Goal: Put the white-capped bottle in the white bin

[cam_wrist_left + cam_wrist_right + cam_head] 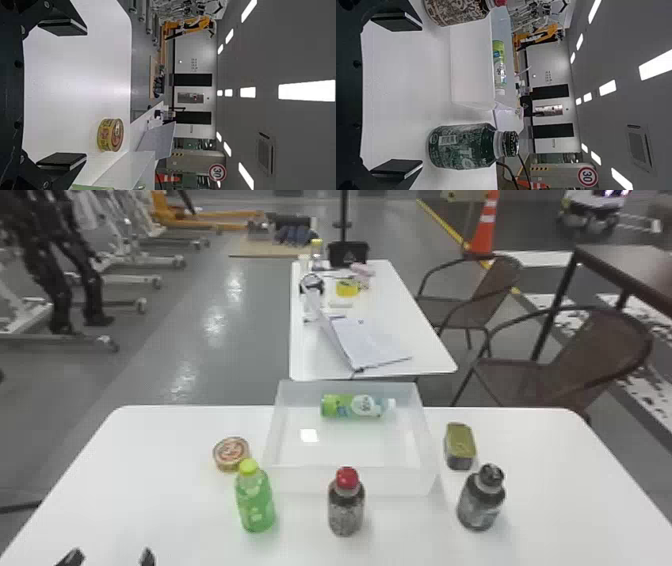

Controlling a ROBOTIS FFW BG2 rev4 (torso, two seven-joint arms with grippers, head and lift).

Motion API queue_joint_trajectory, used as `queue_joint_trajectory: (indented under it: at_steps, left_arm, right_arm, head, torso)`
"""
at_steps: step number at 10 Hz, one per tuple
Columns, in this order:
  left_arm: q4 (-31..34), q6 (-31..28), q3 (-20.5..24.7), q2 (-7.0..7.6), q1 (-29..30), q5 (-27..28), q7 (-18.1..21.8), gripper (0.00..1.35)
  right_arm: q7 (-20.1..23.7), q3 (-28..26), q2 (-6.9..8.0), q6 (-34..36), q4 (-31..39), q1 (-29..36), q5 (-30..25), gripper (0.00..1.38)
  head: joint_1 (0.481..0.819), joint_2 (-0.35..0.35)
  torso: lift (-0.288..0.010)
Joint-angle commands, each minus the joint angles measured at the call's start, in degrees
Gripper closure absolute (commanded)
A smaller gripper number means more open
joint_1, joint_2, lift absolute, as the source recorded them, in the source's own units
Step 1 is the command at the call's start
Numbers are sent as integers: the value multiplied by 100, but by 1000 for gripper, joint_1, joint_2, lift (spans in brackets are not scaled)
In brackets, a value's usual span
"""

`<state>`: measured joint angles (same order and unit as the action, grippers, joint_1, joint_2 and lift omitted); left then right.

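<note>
The white-capped bottle (357, 406), with a green label, lies on its side inside the white bin (350, 480), near its far wall. The right wrist view shows the same bottle (499, 67) through or over the wall of the bin (472, 67). At the bottom left of the head view are the fingertips of my left gripper (110, 559), over the near part of the table. My left gripper (62, 95) is open with nothing held. My right gripper (397, 97) also stands open and holds nothing, with a dark bottle beyond its fingers.
On the table (165, 500) stand a green bottle (255, 502), a red-capped bottle (346, 507) and a black-capped bottle (480, 502) before or beside the bin. A round can (231, 454) is left of it, a rectangular tin (459, 446) right. Behind is a second table (420, 335).
</note>
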<state>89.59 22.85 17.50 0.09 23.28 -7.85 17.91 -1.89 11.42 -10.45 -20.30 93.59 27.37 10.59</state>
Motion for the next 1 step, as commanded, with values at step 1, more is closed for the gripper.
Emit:
queue_joint_trajectory:
  at_steps: [1]
  left_arm:
    - [-3,0,-10,-24,2,-6,-7,182]
  right_arm:
    - [-5,0,-9,0,19,14,-14,85]
  head:
    - [549,0]
  torso:
    - [-100]
